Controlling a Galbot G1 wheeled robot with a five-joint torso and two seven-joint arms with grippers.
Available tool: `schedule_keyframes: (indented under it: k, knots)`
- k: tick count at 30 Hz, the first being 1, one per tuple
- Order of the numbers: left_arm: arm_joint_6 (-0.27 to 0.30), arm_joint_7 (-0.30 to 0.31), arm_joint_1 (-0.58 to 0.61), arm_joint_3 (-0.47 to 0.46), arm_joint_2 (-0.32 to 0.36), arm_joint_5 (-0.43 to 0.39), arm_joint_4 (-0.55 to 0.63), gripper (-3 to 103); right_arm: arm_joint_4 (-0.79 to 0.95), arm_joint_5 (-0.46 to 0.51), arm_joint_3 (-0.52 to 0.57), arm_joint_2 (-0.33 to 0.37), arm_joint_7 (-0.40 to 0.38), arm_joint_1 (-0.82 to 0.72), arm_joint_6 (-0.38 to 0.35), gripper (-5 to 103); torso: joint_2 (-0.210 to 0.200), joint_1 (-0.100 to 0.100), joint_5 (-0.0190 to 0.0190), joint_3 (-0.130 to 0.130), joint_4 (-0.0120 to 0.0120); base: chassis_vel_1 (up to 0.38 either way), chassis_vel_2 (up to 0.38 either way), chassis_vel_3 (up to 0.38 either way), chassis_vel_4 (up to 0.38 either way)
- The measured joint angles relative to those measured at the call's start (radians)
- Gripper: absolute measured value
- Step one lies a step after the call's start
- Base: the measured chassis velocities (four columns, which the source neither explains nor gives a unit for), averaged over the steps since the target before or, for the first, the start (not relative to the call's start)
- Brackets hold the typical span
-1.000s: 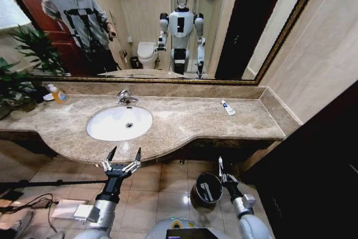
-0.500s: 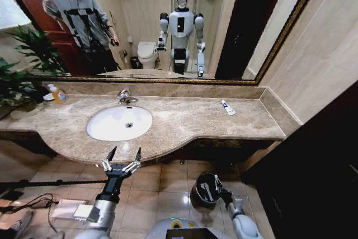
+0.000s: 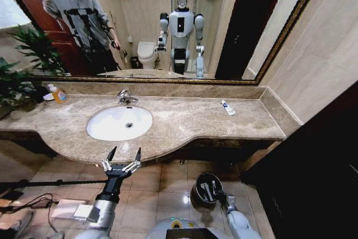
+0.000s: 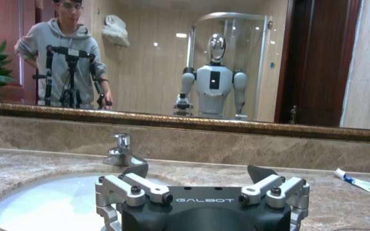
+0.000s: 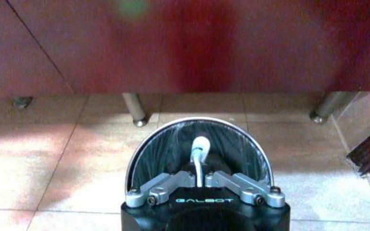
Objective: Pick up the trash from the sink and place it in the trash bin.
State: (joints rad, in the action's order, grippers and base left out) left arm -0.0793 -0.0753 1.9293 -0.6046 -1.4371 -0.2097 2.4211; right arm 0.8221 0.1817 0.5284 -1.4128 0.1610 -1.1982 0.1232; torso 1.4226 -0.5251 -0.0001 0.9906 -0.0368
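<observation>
The right pincer (image 5: 200, 179) hangs over the black bin (image 5: 148, 154) on the tiled floor below the worktop (image 3: 184, 124), its fingers closed on a thin white tube (image 5: 199, 149) that points down into the bin's mouth. The left pincer (image 3: 123, 155) waits in front of the worktop's edge near the sink (image 3: 119, 122), fingers spread wide and holding nothing. Another white tube with blue marks (image 3: 227, 107) lies on the worktop well to the right of the sink.
</observation>
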Motion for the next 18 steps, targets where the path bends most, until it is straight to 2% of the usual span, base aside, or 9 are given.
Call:
schedule_keyframes:
  k: [18]
  knots:
    - [0.000,0.000,0.000,0.000,0.000,0.000,0.000,100,-0.181,-0.084,0.001,-0.016,0.004,0.111,0.041,3,0.000,0.000,0.0000,0.000,0.0000,0.000,0.000,0.000,0.000]
